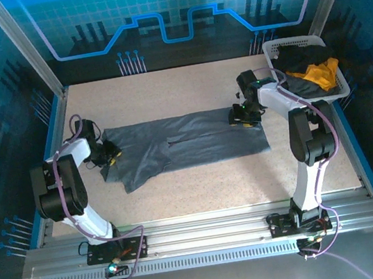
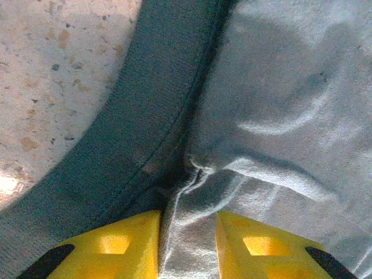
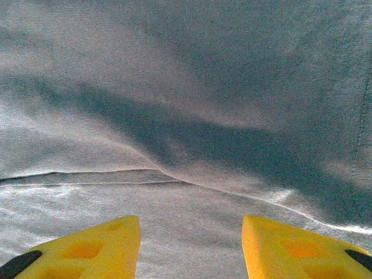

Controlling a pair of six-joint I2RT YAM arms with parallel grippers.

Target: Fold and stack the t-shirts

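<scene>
As the speckled table (image 1: 180, 189) bore a slate grey t-shirt (image 1: 194, 142) laid out lengthwise between the arms, apparently flattened for folding, a black t-shirt (image 1: 299, 59) and an orange-yellow t-shirt (image 1: 321, 71) lay bunched in the white lattice basket (image 1: 278, 45) at the far right. The left gripper (image 2: 187, 218) was closing on a ridge of soft knit beside a ribbed seam; the right gripper (image 3: 190, 224) held its fingers spread over smooth cloth.
</scene>
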